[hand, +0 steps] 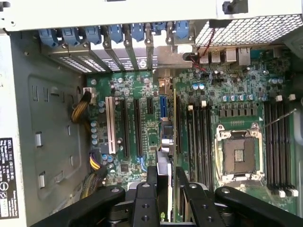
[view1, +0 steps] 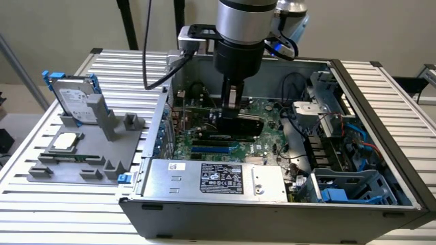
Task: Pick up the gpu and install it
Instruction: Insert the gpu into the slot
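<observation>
The gpu point(view1: 238, 125) is a black flat card hanging inside the open computer case point(view1: 272, 217), just above the green motherboard point(view1: 204, 145) and its expansion slots. My gripper point(view1: 231, 108) reaches down from above and is shut on the card's upper edge. In the wrist view the gpu point(hand: 164, 142) shows edge-on between my two black fingers point(hand: 151, 176), running toward the rear slot brackets point(hand: 118, 47). My gripper point(hand: 166, 177) holds it over the motherboard's long slots point(hand: 137, 125). Whether the card touches a slot is hidden.
A grey fixture point(view1: 89, 153) on the exterior view's left carries a hard drive with blue rails point(view1: 71, 99), a processor chip point(view1: 65, 142) and a memory stick point(view1: 65, 157). The power supply point(view1: 211, 178) and drive cage point(view1: 347, 189) crowd the case's near side. An open processor socket point(hand: 239, 156) lies beside the card.
</observation>
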You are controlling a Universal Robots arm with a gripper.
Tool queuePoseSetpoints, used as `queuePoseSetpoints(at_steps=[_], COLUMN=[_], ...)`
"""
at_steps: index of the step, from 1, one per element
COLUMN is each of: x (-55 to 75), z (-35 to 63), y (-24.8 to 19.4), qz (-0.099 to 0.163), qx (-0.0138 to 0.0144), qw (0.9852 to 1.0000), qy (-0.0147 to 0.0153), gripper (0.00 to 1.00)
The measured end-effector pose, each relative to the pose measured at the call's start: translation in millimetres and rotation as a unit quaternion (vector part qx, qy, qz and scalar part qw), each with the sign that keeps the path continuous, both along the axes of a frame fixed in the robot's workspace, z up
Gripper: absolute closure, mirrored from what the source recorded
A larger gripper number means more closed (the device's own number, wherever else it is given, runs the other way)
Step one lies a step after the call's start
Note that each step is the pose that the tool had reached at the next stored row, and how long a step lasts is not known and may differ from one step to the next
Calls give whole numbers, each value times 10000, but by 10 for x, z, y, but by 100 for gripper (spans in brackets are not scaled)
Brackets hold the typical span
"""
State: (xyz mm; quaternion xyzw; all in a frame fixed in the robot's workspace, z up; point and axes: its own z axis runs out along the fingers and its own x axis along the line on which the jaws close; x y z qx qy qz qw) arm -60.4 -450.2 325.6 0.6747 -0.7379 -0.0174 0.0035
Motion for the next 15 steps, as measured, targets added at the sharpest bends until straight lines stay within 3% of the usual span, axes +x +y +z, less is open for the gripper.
queuePoseSetpoints(at_steps=[7,15], x=[-131,-151], z=[-117,-129], y=[-35,-35], qz=[71,88], qx=[22,22], qw=[10000,10000], qy=[0,0], gripper=[74,74])
